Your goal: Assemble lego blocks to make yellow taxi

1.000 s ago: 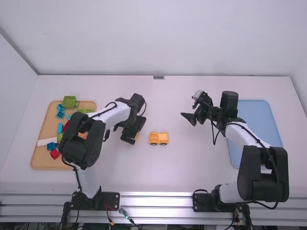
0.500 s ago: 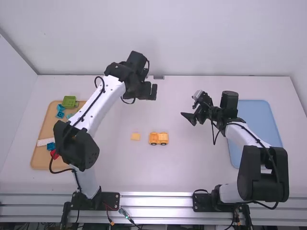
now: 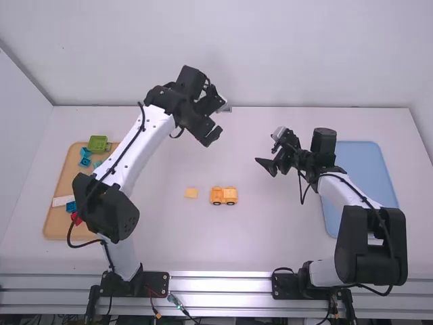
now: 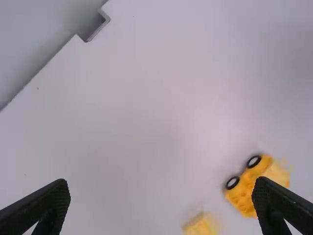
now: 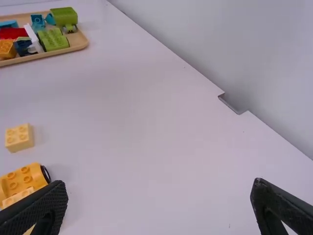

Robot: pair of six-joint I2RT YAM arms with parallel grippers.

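Observation:
My left gripper (image 3: pixel 211 135) hangs over the far middle of the table, beyond the blocks; in its wrist view the gripper (image 4: pixel 161 200) is open and holds nothing. My right gripper (image 3: pixel 265 167) is right of the middle; by its wrist view the gripper (image 5: pixel 159 196) is also open and empty. An orange-yellow wheeled lego car (image 3: pixel 224 196) stands upright mid-table, and the right wrist view shows the car (image 5: pixel 25 181) with a paler yellow block low on it. A separate pale yellow block (image 3: pixel 191 193) lies just left of the car, not touching it.
A wooden tray (image 3: pixel 54 230) with green, blue, red and other blocks stands at the left, partly behind the left arm. A blue tray (image 3: pixel 369 166) lies at the right, partly under the right arm. A grey wall borders the table's far edge.
My left gripper has moved from over the loose yellow block to the far side of the table and turned, uncovering the block. The right arm has kept still.

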